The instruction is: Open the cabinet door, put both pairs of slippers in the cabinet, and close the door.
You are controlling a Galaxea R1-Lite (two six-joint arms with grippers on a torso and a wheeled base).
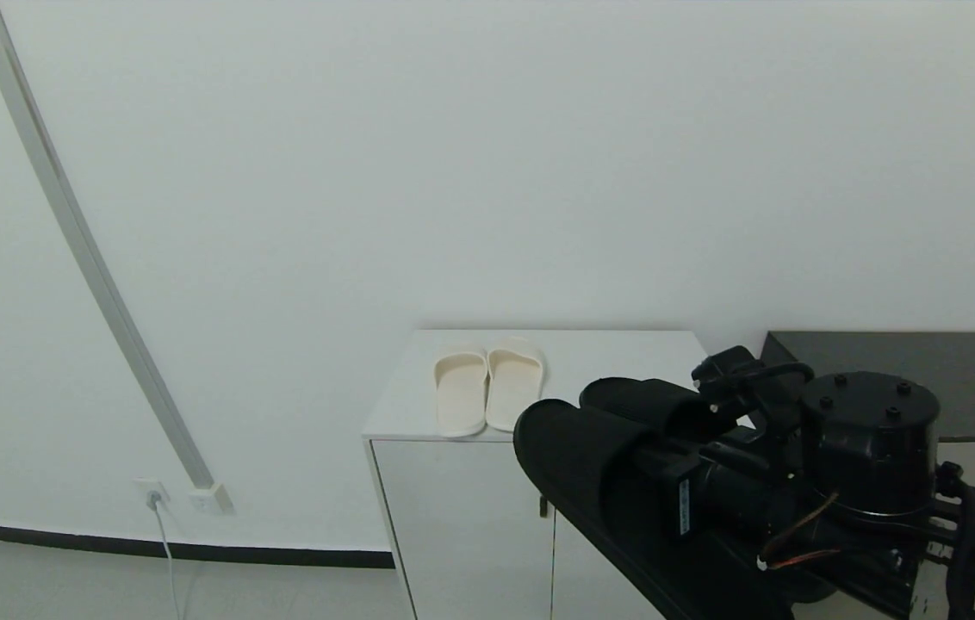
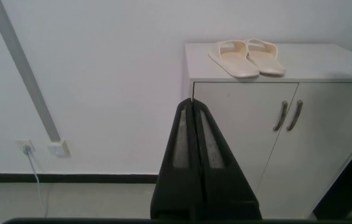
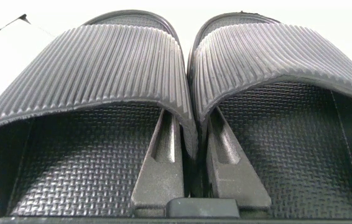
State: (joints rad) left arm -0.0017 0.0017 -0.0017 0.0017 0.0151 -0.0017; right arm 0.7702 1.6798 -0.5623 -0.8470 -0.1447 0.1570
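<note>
Firmly, between the jaws of the right gripper (image 3: 193,134), the black slippers (image 3: 114,68) are pinched by their touching inner walls, near and right of the closed cabinet (image 1: 462,517). The white slippers (image 1: 487,387) are seen on its top. The jaws of the left gripper (image 2: 193,109) are pressed together, empty. Light, bendy rubber is judged; side walls suit gripping. No writing is legible.

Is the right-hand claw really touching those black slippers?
Touching. The right wrist view shows the right gripper with one finger inside each of the black slippers, pinching their adjoining side walls together.
</note>
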